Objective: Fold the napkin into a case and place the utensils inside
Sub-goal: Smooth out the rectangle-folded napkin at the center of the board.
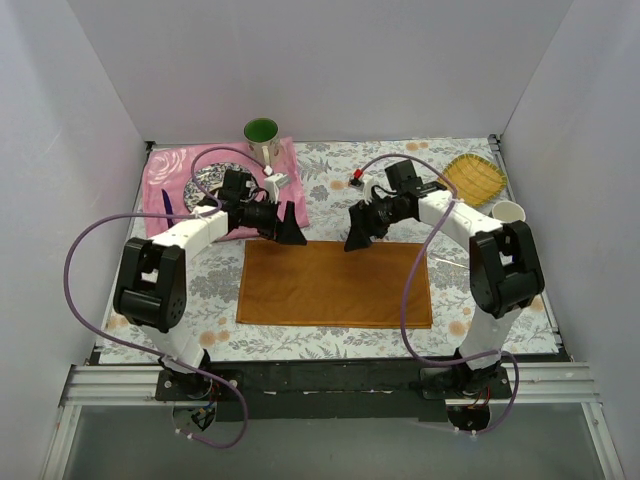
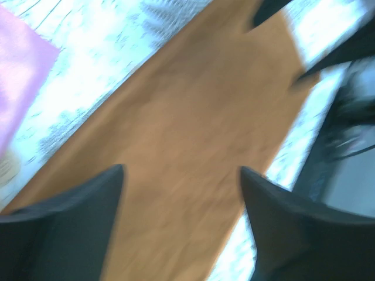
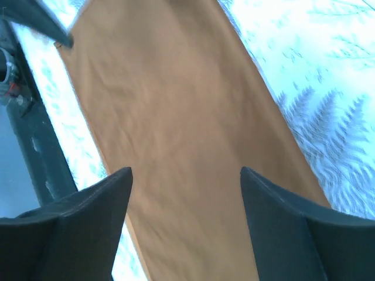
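Observation:
The rust-orange napkin (image 1: 335, 283) lies flat as a wide rectangle on the floral tablecloth, in front of both arms. Over its far left corner my left gripper (image 1: 290, 232) hangs open and empty, with the napkin (image 2: 193, 117) showing between the fingers of the gripper (image 2: 181, 168). My right gripper (image 1: 358, 238) is open over the far edge a little right of the middle, above the napkin (image 3: 176, 99), and nothing sits in the gripper (image 3: 186, 170). A slim purple piece (image 1: 167, 207) lies on the pink cloth; I cannot tell whether it is one of the utensils.
The pink cloth (image 1: 175, 170) at the back left carries a patterned plate (image 1: 208, 185) and a green-lined cup (image 1: 261, 135). A small red connector (image 1: 357, 180) sits on my right wrist camera. At the back right are a yellow woven tray (image 1: 473, 178) and a white cup (image 1: 507, 211).

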You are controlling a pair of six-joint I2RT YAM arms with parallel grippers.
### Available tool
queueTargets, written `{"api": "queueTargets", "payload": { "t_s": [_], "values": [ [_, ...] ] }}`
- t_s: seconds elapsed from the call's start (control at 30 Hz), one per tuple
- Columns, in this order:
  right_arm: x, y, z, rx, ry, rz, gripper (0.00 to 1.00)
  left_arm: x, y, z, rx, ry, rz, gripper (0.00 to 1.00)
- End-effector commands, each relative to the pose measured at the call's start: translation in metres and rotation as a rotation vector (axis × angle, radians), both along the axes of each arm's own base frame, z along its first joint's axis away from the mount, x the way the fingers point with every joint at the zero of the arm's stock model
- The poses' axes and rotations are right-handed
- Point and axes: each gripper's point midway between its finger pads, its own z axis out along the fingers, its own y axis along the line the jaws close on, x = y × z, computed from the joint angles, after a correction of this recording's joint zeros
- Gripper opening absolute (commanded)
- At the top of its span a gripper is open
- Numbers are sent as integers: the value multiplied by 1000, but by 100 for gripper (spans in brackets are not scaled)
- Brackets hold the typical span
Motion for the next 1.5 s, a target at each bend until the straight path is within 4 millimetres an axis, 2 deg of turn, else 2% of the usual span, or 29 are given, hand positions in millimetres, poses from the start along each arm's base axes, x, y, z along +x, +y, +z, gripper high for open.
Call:
{"api": "queueTargets", "payload": {
  "t_s": [0.0, 0.03, 0.07, 0.13, 0.17, 0.2, 0.27, 0.3, 0.33, 0.4, 0.47, 0.57, 0.7, 0.83, 1.0, 1.17, 1.23, 1.47],
  "values": [
    [7, 46, 17, 220, 126, -10, 90, 0, -47, 40, -293, 163, 37, 92],
    [4, 52, 18, 236, 158, -19, 94, -1, -50, 39, -308, 173, 50, 98],
    [4, 54, 15, 249, 176, -33, 97, -2, -56, 41, -336, 229, 87, 98],
    [8, 60, 13, 289, 170, -44, 98, 2, -59, 36, -372, 227, 134, 98],
    [8, 63, 11, 297, 220, -72, 98, 6, -60, 40, -404, 244, 168, 98],
    [15, 67, 13, 323, 191, -75, 98, 5, -59, 35, -410, 267, 191, 98],
    [16, 74, 11, 337, 243, -102, 99, 4, -53, 21, -410, 308, 242, 98],
    [17, 77, 10, 350, 257, -103, 99, 6, -51, 22, -427, 325, 272, 98],
    [18, 81, 13, 375, 254, -94, 99, 1, -46, 12, -428, 362, 293, 98],
    [15, 85, 9, 410, 334, -108, 99, 5, -36, 18, -488, 383, 317, 98],
    [16, 89, 1, 440, 348, -108, 99, 2, -21, 20, -521, 382, 336, 98],
    [13, 96, -5, 475, 405, -95, 99, -9, -8, 20, -537, 394, 333, 98],
    [11, 108, -11, 498, 436, -83, 99, -6, -5, 18, -523, 371, 321, 98],
    [13, 111, -18, 517, 486, -78, 99, 4, -1, 13, -515, 372, 331, 98],
    [12, 110, -37, 525, 551, -97, 99, 10, 17, -20, -492, 473, 419, 98],
    [10, 105, -53, 540, 702, -149, 99, 7, 25, -36, -477, 511, 465, 98],
    [14, 103, -53, 555, 720, -163, 99, 6, 26, -41, -470, 526, 474, 98],
    [30, 96, -74, 559, 864, -268, 99, 10, 31, -57, -431, 547, 506, 98]
  ]
}}
